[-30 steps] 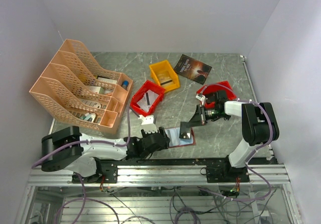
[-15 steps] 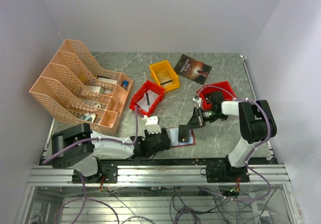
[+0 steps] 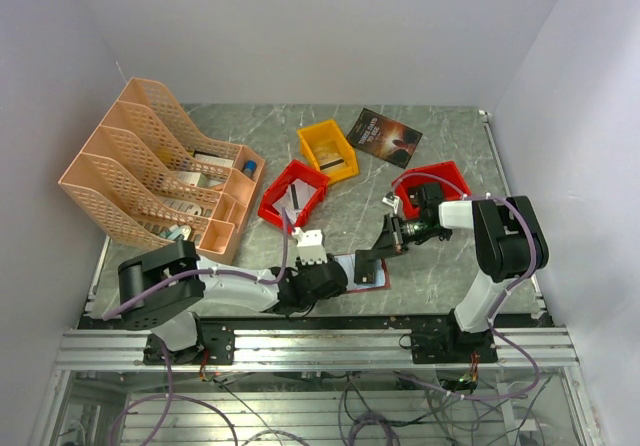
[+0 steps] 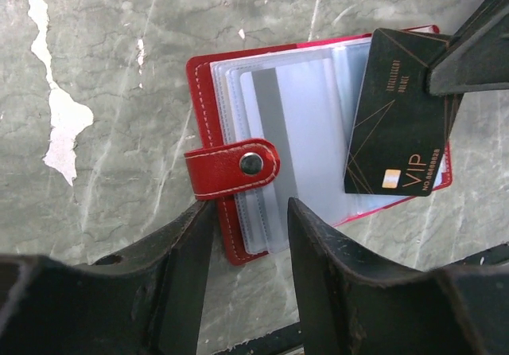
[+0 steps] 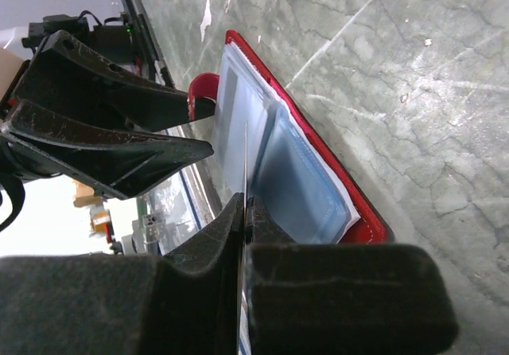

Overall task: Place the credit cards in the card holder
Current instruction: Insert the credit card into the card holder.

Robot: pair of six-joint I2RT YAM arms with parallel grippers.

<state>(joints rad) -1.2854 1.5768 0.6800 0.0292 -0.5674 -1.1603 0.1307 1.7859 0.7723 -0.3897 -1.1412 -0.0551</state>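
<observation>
Card-filing job, seemingly midway: the card holder [image 4: 310,108] lies open on the table [image 4: 95,52] near its near edge, between the two arms. The right gripper [image 5: 242,204], clamped on a dark credit card [image 4: 398,116], holds it over the holder's right-hand sleeves, not yet slid in. The left gripper [image 4: 248,212] has its jaws apart around the snap tab [image 4: 235,168] at the holder's left edge. One pale, grey-striped card [image 4: 274,124] appears already sleeved; how many remain cannot be told.
</observation>
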